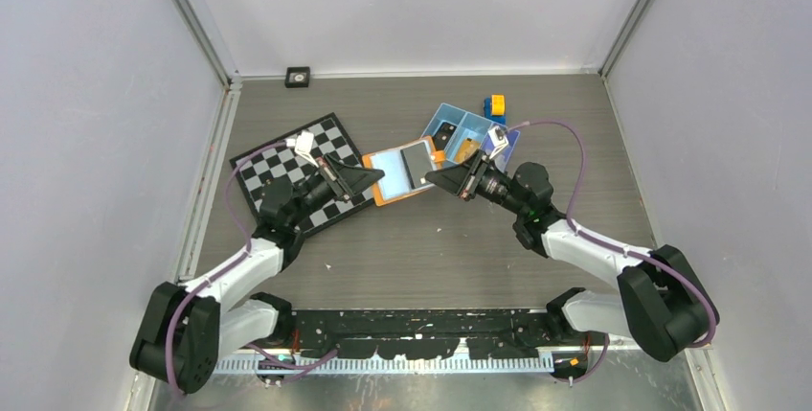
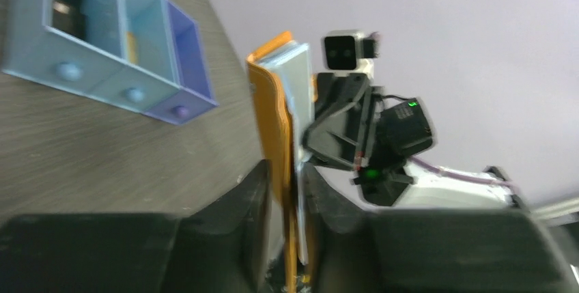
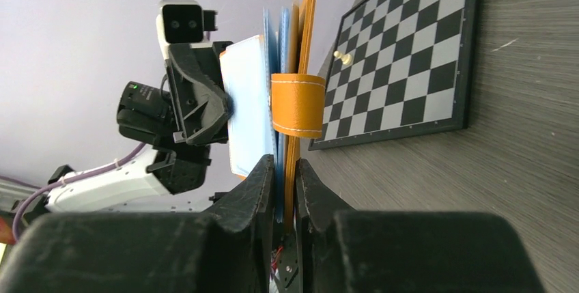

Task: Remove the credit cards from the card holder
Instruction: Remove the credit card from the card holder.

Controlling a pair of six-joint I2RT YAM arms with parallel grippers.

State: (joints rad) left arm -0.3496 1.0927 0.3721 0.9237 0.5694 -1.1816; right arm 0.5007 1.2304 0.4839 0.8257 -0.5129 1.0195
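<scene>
Likely light and pliant, the orange card holder (image 1: 409,171) spans both arms: right gripper (image 3: 285,170) clamped on its right edge, left gripper (image 2: 287,170) narrowly straddling the left, grip unclear. The slick cards (image 3: 247,105) probably want edge pinches.

You have a chessboard (image 1: 260,170) lying askew on the desk (image 1: 412,248), left of centre, with a small pale piece (image 3: 343,56) on it. Upper right of centre sits a blue three-compartment tray (image 1: 445,110), a yellow-and-blue block (image 1: 494,106) just beside it. A small black square (image 1: 298,77) lies at the desk's top edge.
</scene>
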